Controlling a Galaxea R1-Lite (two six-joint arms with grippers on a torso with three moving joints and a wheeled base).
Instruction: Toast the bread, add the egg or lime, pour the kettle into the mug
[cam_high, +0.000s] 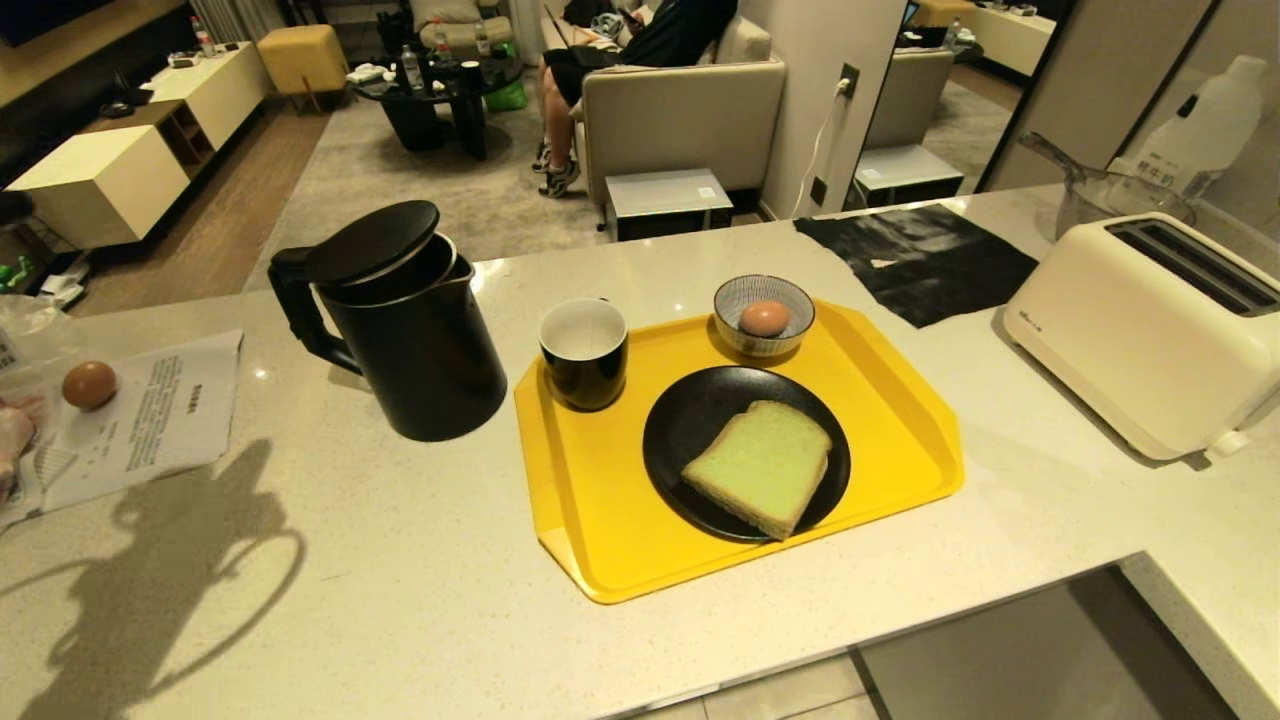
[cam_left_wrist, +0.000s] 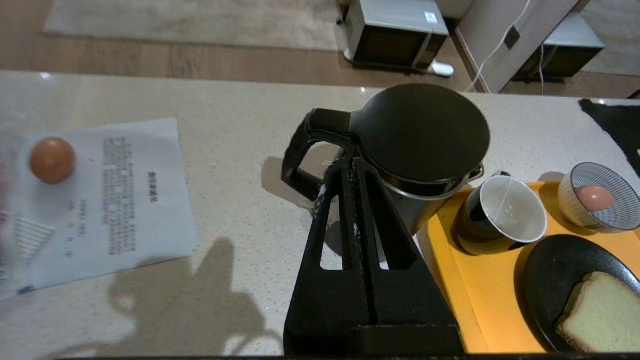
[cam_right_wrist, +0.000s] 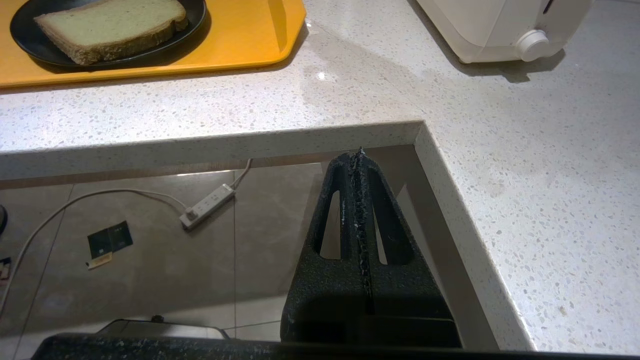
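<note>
The black kettle (cam_high: 410, 330) stands on the counter left of the yellow tray (cam_high: 600, 480), its lid tilted ajar. On the tray are the black mug (cam_high: 583, 352) with a white inside, a striped bowl (cam_high: 790, 300) holding the egg (cam_high: 765, 318), and a black plate (cam_high: 690, 420) with the green bread (cam_high: 760, 465). My left gripper (cam_left_wrist: 345, 162) is shut and empty, hovering high above the counter, back from the kettle (cam_left_wrist: 420, 130). My right gripper (cam_right_wrist: 359, 155) is shut and empty, held above counter height, in front of the counter edge over the floor. No lime is in view.
A cream toaster (cam_high: 1140, 330) sits at the right of the counter, a black cloth (cam_high: 920, 255) behind the tray. A second egg (cam_high: 89, 385) lies on a printed sheet (cam_high: 160, 410) at far left. The counter has an inner corner (cam_right_wrist: 420, 125). A person sits on a sofa far behind.
</note>
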